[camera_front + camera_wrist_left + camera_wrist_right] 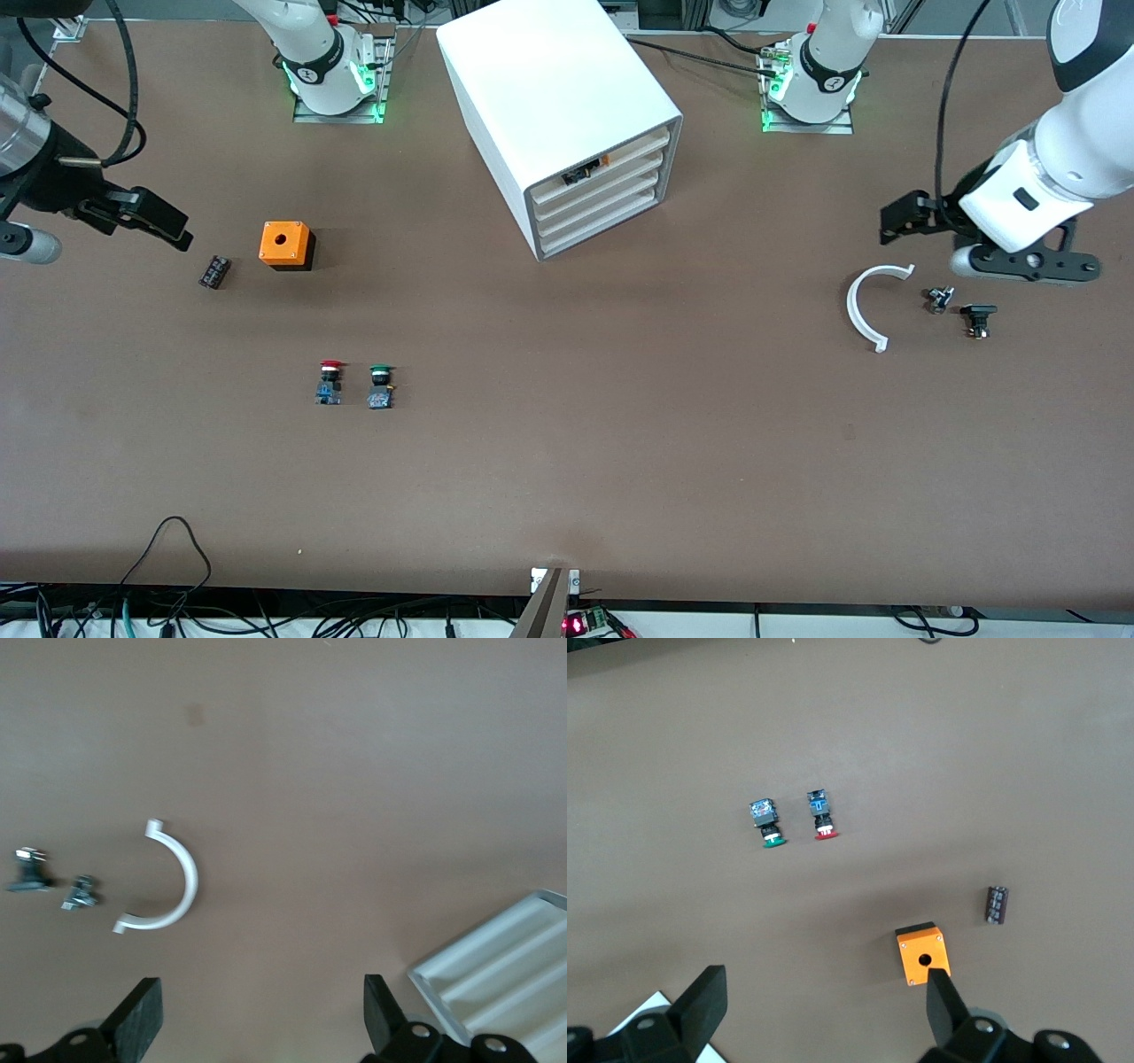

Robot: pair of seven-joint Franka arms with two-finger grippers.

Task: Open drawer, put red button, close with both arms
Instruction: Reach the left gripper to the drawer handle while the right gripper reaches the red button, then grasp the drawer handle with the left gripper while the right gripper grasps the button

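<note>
Front view: white cabinet with all four drawers shut, the drawer among them; red button lying on the tabletop just beside the green button, cap end toward the arm bases, nearer the camera than the orange box and black block. Left wrist view: left gripper, fingers released, above the white arc and two small fittings. Right wrist view: right gripper, fingers released, over the orange box.

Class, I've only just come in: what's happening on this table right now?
Nothing is held yet. The big white cabinet has all four drawers shut. The red-capped push-button sits on the brown table beside a green-capped one. The left gripper hangs open above a white curved plastic piece; the right gripper hangs open above an orange box.
</note>
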